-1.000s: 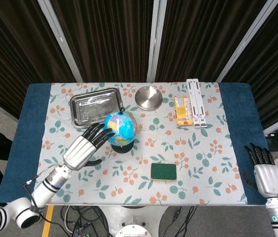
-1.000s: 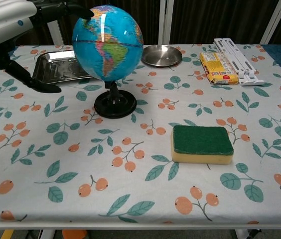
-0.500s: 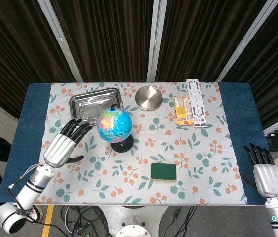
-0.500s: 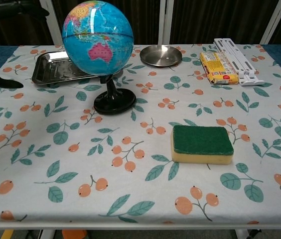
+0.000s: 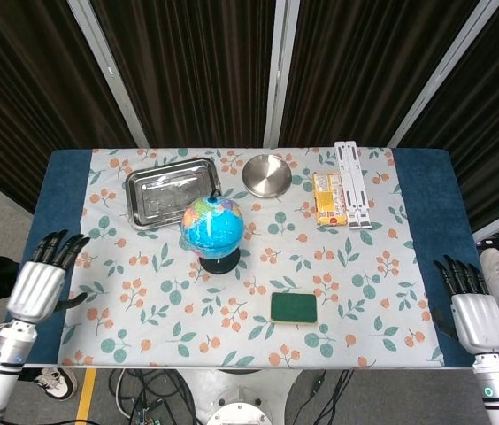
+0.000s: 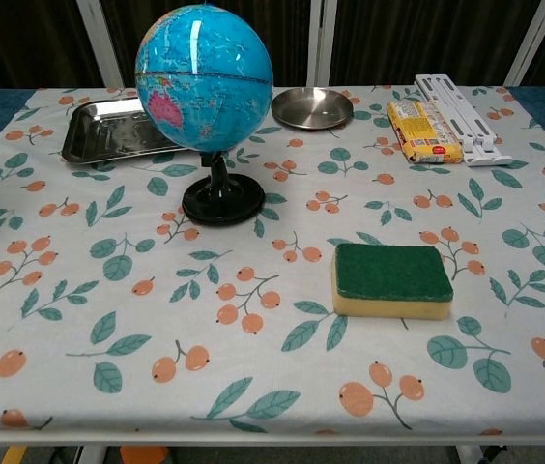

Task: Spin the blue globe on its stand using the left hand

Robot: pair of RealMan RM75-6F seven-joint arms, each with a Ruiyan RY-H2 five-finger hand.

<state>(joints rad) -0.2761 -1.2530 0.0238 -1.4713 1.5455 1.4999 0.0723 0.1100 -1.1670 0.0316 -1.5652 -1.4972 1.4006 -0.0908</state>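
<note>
The blue globe (image 5: 212, 226) stands upright on its black round stand (image 5: 219, 260) in the middle of the table; the chest view shows the globe (image 6: 204, 77) and its stand (image 6: 221, 204) at upper left. My left hand (image 5: 41, 282) hangs at the table's left edge, far from the globe, fingers spread and holding nothing. My right hand (image 5: 472, 308) rests off the table's right front corner, fingers apart and empty. Neither hand appears in the chest view.
A steel tray (image 5: 172, 192) lies behind the globe, a round metal dish (image 5: 265, 174) to its right. A yellow packet (image 5: 329, 197) and a white folded stand (image 5: 352, 182) sit at the back right. A green sponge (image 5: 294, 308) lies near the front.
My left hand left the globe and drew back leftward to the table's edge. The globe has turned, showing different map faces, and swayed slightly on its stand. My right hand stayed put.
</note>
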